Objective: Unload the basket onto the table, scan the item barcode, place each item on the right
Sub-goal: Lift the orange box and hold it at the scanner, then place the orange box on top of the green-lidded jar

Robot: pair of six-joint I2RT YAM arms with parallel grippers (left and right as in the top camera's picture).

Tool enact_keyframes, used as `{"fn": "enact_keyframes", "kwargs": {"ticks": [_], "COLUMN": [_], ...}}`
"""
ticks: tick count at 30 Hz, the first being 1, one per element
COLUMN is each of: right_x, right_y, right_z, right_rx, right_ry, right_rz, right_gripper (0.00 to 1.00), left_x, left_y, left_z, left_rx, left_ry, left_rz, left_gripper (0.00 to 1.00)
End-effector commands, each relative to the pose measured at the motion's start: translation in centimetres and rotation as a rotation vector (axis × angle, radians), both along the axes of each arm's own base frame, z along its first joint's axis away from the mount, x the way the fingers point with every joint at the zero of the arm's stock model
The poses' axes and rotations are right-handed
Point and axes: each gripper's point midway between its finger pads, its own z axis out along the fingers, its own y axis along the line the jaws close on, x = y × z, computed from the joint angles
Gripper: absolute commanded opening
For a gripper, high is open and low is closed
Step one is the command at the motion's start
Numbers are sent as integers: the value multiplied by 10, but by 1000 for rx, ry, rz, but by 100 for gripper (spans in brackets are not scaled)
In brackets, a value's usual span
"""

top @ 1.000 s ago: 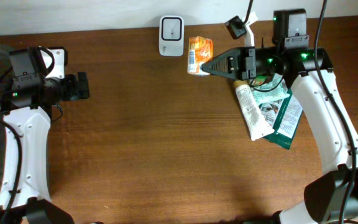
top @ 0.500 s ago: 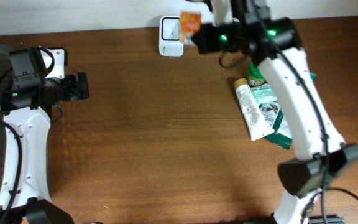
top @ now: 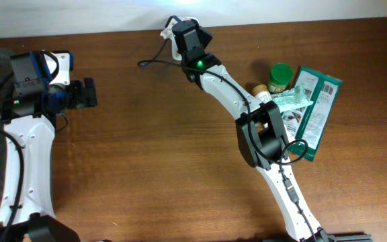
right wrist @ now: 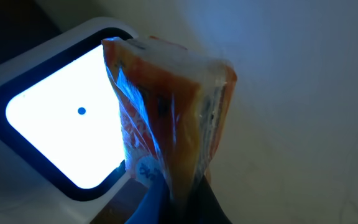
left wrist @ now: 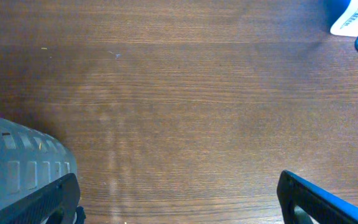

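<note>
right gripper [right wrist: 174, 190] clamped on orange packet [right wrist: 173, 118] | swung from worktop [left wrist: 166, 93] up to lit scanner [right wrist: 48, 124] | scan looks underway | left gripper [left wrist: 179, 205] wide open, empty

The brown wooden tabletop [top: 146, 148] is seen from above. The left arm [top: 29, 148] is set along the left edge, and the left gripper [top: 91, 93] is pointed rightward over bare wood; how its jaws stand cannot be made out. The right arm [top: 230, 97] is stretched diagonally from the near edge to the far edge, where a green light is shown on its black wrist housing [top: 190, 42]. A black cable [top: 154, 59] is looped just beside the housing. Toward the far right corner, a green-lidded jar [top: 281, 72], a brown-capped tube [top: 261, 91] and a green packet [top: 321, 101] are piled together, partly covered by the arm.
</note>
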Motion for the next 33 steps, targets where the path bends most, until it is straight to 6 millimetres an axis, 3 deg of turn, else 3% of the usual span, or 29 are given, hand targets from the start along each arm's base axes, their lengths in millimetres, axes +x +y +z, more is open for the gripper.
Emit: {"fn": "enact_keyframes", "kwargs": {"ticks": [1, 6, 8, 11, 14, 16, 18, 20, 22, 23, 25, 27, 30, 33], "right_x": [-1, -2, -5, -29, -75, -118, -161, -193, -211, -227, -241, -240, -207, -192], "right_y": [2, 3, 6, 19, 23, 5, -30, -71, -120, -160, -195, -215, -243, -259], "right_z": [4, 12, 31, 71, 113, 144, 153, 141, 121, 106, 84, 66, 31, -1], "right_rx": [-21, 21, 113, 322, 578, 734, 746, 745, 785, 802, 822, 834, 911, 951], "right_ry": [-9, -21, -30, 46, 190, 293, 400, 503, 570, 620, 705, 718, 617, 561], "right_rz": [0, -16, -22, 23, 0, -105, -234, -411, -652, -840, -979, -1041, -1055, -1058], "right_gripper": [4, 4, 4, 4, 4, 4, 4, 4, 4, 4, 4, 4, 8, 11], "left_x": [0, 0, 0, 0, 0, 0, 0, 0, 0, 0, 0, 0, 0, 0], "left_y": [0, 0, 0, 0, 0, 0, 0, 0, 0, 0, 0, 0, 0, -1], "left_z": [2, 2, 2, 2, 2, 2, 2, 2, 2, 2, 2, 2, 2, 2], "left_rx": [1, 1, 1, 1, 1, 1, 1, 1, 1, 1, 1, 1, 1, 1], "left_ry": [-6, -6, -6, -6, -6, -6, -6, -6, -6, -6, -6, -6, -6, -6], "left_rz": [-14, -14, -14, -14, -14, -14, -14, -14, -14, -14, -14, -14, -14, -14], "left_gripper": [99, 99, 99, 99, 99, 99, 99, 99, 99, 99, 99, 99, 99, 99]}}
